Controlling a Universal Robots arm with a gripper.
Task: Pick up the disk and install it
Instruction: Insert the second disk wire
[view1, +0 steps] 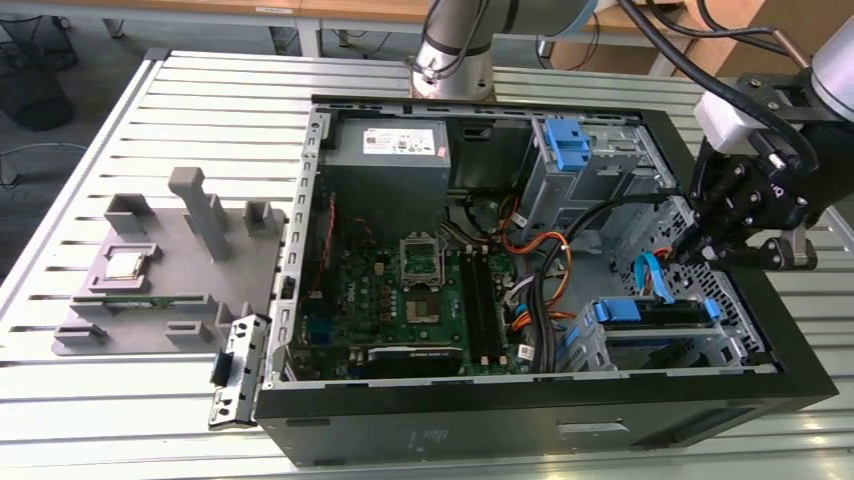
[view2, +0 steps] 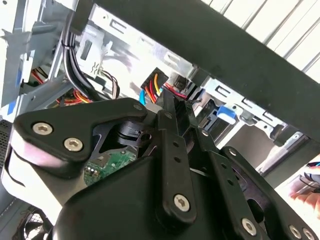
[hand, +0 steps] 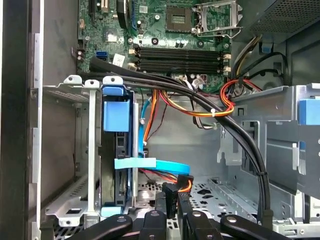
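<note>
The disk (view1: 650, 313) sits on edge in the lower drive cage of the open computer case (view1: 534, 400), its blue carrier tab facing up. In the first wrist view the disk (hand: 119, 150) stands between the cage's metal rails. My gripper (view1: 697, 252) hangs inside the case just beside that cage. Its fingertips are close together around a black cable connector (hand: 171, 190) with orange and red wires, next to a flat blue cable (hand: 150, 163). The second wrist view has my gripper (view2: 167, 107) pointing at the same bundle of coloured wires (view2: 155, 87).
A second cage with a lone blue bracket (view1: 567, 145) stands near the power supply. Black cable bundles (hand: 240, 145) cross the gap between the cages. The motherboard (view1: 400, 300) covers part of the case floor. A grey fixture with a small chip (view1: 127, 265) lies at the exterior view's left.
</note>
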